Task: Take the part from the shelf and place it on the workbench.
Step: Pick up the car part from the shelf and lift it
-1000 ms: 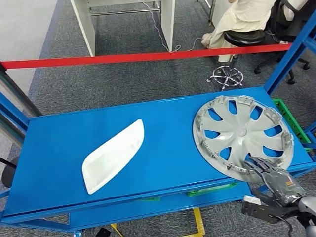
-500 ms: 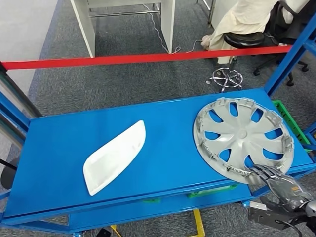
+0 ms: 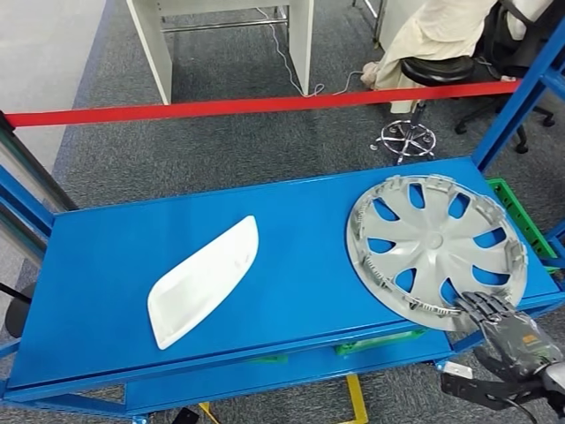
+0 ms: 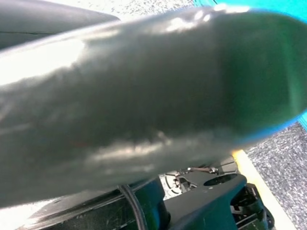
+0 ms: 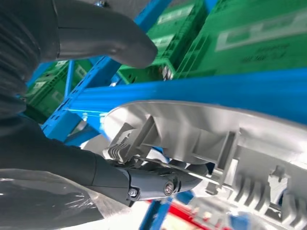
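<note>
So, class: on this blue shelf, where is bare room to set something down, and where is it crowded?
Bare patches on the blue shelf: left of the white part, and the wide strip between it and the wheel cover. The right end is crowded: the wheel cover fills it, with the right hand at its near rim.

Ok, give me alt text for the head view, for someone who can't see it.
The robot's right hand is open at the near rim of a silver plastic hubcap lying on a blue metal shelf. A white curved plastic panel lies to its left; red barrier tape crosses the carpet behind.
</note>
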